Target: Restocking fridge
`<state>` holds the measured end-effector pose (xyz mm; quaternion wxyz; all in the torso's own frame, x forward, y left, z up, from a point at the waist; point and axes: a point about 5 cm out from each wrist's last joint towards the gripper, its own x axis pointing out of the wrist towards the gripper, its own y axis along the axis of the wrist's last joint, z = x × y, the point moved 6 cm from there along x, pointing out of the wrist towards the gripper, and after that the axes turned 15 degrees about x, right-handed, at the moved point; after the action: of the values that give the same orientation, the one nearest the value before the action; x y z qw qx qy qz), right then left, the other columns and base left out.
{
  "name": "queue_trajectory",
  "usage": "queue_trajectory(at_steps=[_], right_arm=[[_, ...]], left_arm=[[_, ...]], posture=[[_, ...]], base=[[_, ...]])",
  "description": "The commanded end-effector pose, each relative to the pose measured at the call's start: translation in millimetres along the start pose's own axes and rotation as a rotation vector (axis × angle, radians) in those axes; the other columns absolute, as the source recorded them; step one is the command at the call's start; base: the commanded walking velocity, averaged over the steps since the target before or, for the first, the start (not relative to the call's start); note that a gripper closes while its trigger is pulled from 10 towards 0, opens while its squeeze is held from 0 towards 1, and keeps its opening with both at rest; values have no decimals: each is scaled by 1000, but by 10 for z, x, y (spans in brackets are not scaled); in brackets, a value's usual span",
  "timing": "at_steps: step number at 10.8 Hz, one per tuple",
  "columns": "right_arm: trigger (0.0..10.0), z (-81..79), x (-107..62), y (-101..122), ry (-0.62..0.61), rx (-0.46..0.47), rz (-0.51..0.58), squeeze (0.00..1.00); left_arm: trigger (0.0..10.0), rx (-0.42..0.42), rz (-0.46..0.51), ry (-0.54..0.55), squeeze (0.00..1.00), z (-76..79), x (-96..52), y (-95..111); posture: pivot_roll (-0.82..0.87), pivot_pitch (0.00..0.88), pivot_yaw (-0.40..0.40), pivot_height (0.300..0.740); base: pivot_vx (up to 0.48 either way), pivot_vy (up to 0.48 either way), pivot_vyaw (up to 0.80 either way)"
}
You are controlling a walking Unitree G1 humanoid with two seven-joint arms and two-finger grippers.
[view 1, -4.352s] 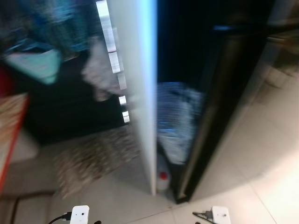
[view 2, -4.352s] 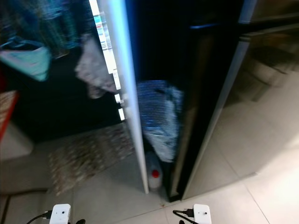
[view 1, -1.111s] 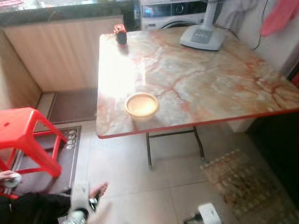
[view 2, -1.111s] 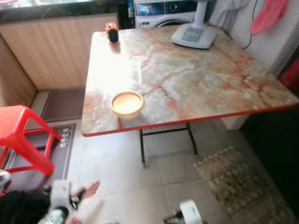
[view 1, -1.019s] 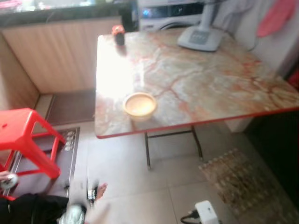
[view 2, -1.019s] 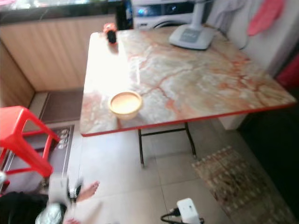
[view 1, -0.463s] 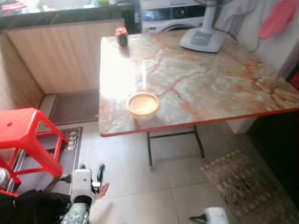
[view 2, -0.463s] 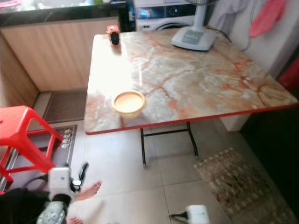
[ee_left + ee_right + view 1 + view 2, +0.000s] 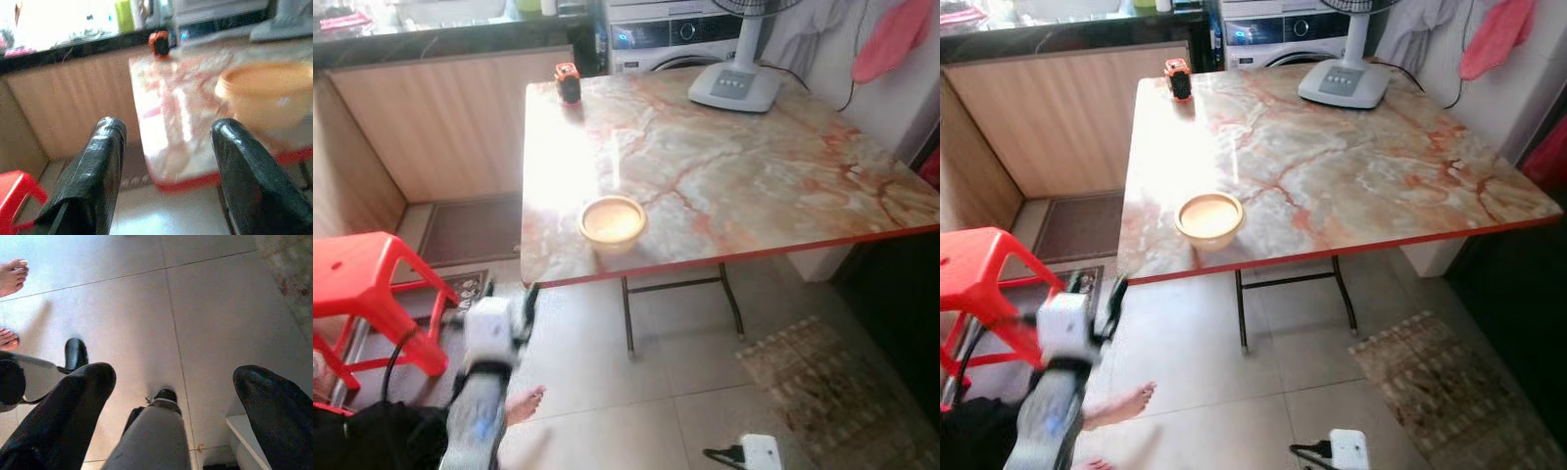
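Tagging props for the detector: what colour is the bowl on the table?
The bowl is pale yellow-tan, plain, no pattern. The right eye view shows it best.

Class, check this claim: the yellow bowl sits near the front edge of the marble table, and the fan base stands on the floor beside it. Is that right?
Not quite. The yellow bowl does sit near the front edge of the marble table, but the fan base stands on the table's far side, not on the floor. The left eye view shows this.
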<state>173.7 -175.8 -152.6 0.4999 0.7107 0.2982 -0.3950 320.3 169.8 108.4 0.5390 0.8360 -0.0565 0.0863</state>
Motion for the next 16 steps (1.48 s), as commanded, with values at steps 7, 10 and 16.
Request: queue_trajectory(at_steps=[7,10,16], right_arm=[[10000,-8,10,43,-11,16,11,0],[10000,-36,14,45,-1,0,8,0],[10000,-41,14,34,3,-20,-2,0]], left_arm=[[10000,-70,90,9,0,-59,279,471],[10000,-79,86,-17,0,-26,281,490],[10000,-60,93,-30,0,-7,288,523]], posture=[[7,43,27,740],[6,52,26,740],[7,56,28,740]], base=[[0,0,0],[255,0,0],[270,0,0]])
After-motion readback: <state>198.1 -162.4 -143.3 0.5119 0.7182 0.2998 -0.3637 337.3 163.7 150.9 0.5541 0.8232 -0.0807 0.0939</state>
